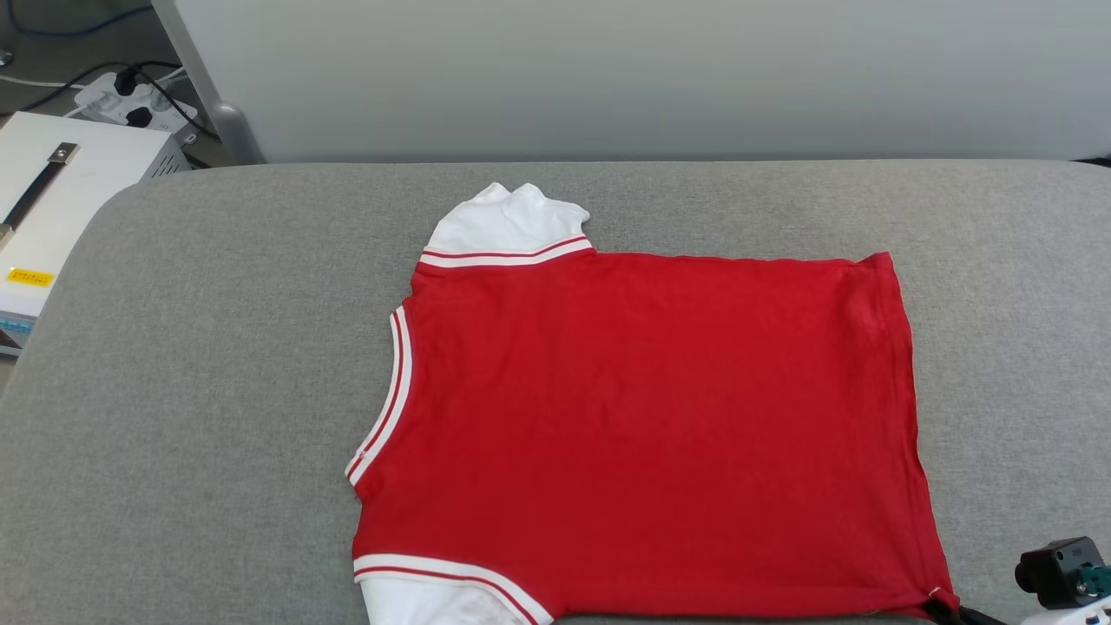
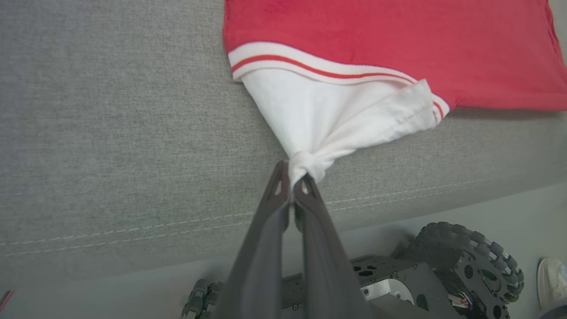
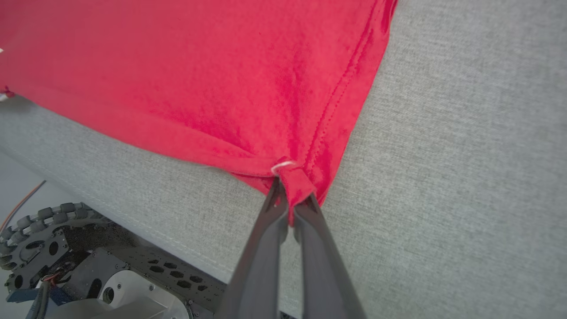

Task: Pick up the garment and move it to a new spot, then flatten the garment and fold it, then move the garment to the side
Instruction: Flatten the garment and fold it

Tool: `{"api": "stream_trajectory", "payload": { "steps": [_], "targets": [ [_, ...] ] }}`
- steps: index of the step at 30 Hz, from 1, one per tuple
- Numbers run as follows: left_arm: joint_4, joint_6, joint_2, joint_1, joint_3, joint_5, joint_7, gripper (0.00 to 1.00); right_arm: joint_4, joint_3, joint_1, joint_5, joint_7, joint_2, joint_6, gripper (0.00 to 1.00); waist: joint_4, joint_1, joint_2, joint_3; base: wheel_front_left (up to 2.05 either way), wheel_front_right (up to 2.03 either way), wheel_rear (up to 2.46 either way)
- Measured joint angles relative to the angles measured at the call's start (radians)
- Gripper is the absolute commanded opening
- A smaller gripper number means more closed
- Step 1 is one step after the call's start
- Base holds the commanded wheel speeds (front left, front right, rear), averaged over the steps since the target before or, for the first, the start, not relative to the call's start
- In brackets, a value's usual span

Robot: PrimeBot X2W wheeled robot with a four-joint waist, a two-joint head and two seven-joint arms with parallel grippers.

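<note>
Two hands are shut tight on the near edge, the left hand [image 2: 290, 177] pinching the white sleeve [image 2: 319, 115] and the right hand [image 3: 290, 208] the red hem corner [image 3: 297, 177], while the garment [image 1: 642, 417] lies flat on the grey tabletop [image 1: 217, 391] ahead of both, long axis running side to side.

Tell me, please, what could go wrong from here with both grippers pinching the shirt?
The left gripper pinches only a small bunch of the white sleeve; it may slip out when pulled.
The right gripper holds the hem corner near the edge of the grey surface; pulling could drag the garment off.
</note>
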Motion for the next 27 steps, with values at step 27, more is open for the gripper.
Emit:
{"api": "stream_trajectory", "payload": {
  "steps": [27],
  "targets": [
    [0.213,-0.21,-0.042,-0.632,0.021,0.206,-0.007,0.0,-0.103,-0.204,-0.227,-0.068,0.096,0.117,0.0,0.0,-0.032,0.0,0.0,0.157,0.0,0.0,0.0]
  ]
}}
